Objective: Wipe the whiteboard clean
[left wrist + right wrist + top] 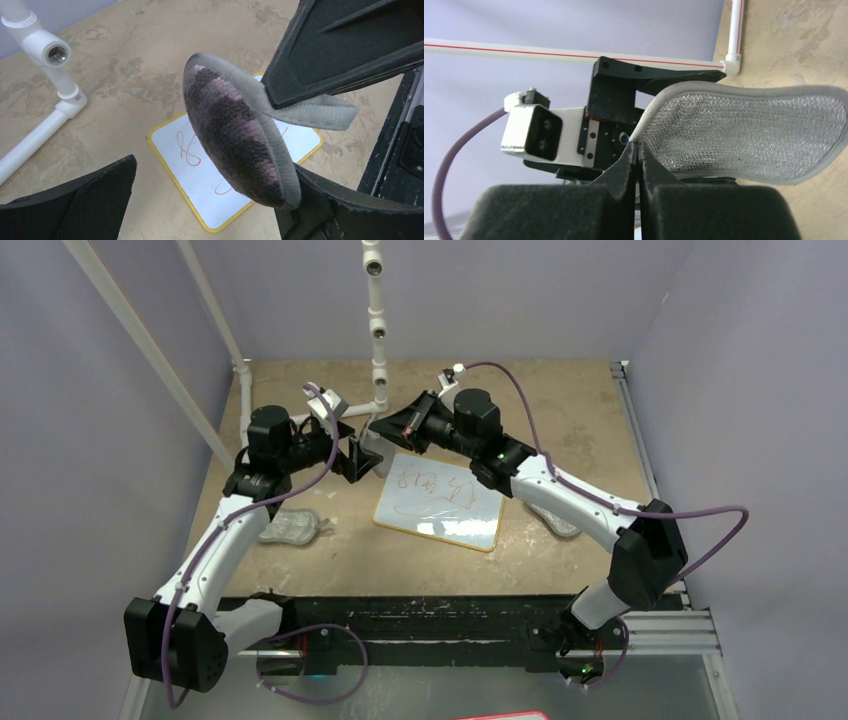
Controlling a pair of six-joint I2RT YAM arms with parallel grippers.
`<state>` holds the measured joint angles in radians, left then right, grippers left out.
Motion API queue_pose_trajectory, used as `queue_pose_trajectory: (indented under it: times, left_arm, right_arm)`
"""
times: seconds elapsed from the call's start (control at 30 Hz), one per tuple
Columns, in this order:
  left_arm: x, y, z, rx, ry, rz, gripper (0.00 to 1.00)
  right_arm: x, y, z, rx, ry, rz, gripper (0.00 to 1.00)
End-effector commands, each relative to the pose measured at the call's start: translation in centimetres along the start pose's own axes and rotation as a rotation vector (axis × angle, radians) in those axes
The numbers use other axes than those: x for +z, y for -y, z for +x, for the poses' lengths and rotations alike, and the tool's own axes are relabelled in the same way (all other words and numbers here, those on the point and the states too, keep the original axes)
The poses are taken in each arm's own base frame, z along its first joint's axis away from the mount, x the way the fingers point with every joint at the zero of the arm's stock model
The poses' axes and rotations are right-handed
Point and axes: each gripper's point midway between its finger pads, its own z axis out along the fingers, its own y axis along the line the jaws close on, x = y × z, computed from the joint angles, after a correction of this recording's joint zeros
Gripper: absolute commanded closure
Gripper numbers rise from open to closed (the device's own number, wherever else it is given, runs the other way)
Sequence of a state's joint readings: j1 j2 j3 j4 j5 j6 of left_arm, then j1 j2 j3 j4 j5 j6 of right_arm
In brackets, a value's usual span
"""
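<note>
The whiteboard (437, 502) lies flat mid-table, white with a yellow rim and red scribbles; it also shows in the left wrist view (200, 175). My right gripper (385, 428) hovers off the board's far left corner, shut on the rim of a grey oval cloth pad (371, 460). The right wrist view shows its jaws (638, 146) pinched on the pad's edge, mesh side (744, 135) facing the camera. My left gripper (357, 457) is open around that pad (235, 135), whose dark, pink-stained face shows; the pad's lower end sits against the right-hand finger (350, 212).
A white PVC pipe frame (378, 330) stands at the back, its foot close to both grippers (50, 50). A second grey pad (292, 528) lies left of the board, a third (555, 520) to its right under the right arm. Walls enclose three sides.
</note>
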<state>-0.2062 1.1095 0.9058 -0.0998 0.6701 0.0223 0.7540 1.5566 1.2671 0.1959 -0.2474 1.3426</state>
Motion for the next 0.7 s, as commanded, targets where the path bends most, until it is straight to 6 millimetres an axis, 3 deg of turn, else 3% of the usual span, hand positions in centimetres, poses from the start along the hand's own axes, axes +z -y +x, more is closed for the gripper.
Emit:
queue_pose_trajectory:
  times: [0.0,0.07,0.1,0.2,0.3,0.4,0.43,0.47,0.53,0.6,0.67]
  left_arm:
    - [-0.3,1.5,-1.0,-0.018,0.063,0.043,0.01]
    - [-0.2,1.0,-0.5,-0.028,0.055,0.019,0.01]
    - [-0.1,0.7,-1.1,-0.013,0.075,0.008,0.09]
    - [0.0,0.4,-2.2,-0.001,0.103,0.003,0.46]
    - [-0.3,0.8,-3.1,0.039,0.114,0.034,0.74]
    - [-0.5,0.5,-2.3,0.107,0.079,0.027,0.93]
    - [-0.6,0.3,-1.7,0.133,0.052,0.021,0.96]
    - [-0.7,0.0,-0.9,0.162,0.021,0.009,1.0]
    - [-0.9,-1.3,-0.2,0.24,-0.008,-0.049,1.0]
    - [-1.2,-2.5,0.3,0.336,-0.031,-0.097,1.0]
    - [-1.6,-3.2,0.2,0.419,-0.024,-0.134,1.0]
  right_arm:
    - [-1.6,-3.4,0.1,0.035,0.025,-0.103,1.0]
    - [-1.7,-3.6,0.4,0.051,0.009,-0.124,1.0]
    - [-1.6,-3.6,0.7,0.055,-0.003,-0.127,1.0]
    - [-1.7,-3.3,1.1,0.061,-0.021,-0.122,1.0]
    - [-2.0,-2.5,1.4,0.054,-0.029,-0.101,1.0]
    - [-2.4,-1.4,1.5,0.057,-0.032,-0.059,0.99]
    - [-2.5,-1.3,1.2,0.041,-0.024,-0.046,0.9]
    - [-2.6,-1.4,0.9,0.016,-0.018,-0.033,0.74]
    - [-2.5,-1.3,0.6,-0.04,-0.018,0.013,0.53]
    - [-2.3,-1.4,0.3,-0.087,-0.017,0.043,0.38]
    - [-2.0,-1.3,0.0,-0.116,-0.008,0.051,0.31]
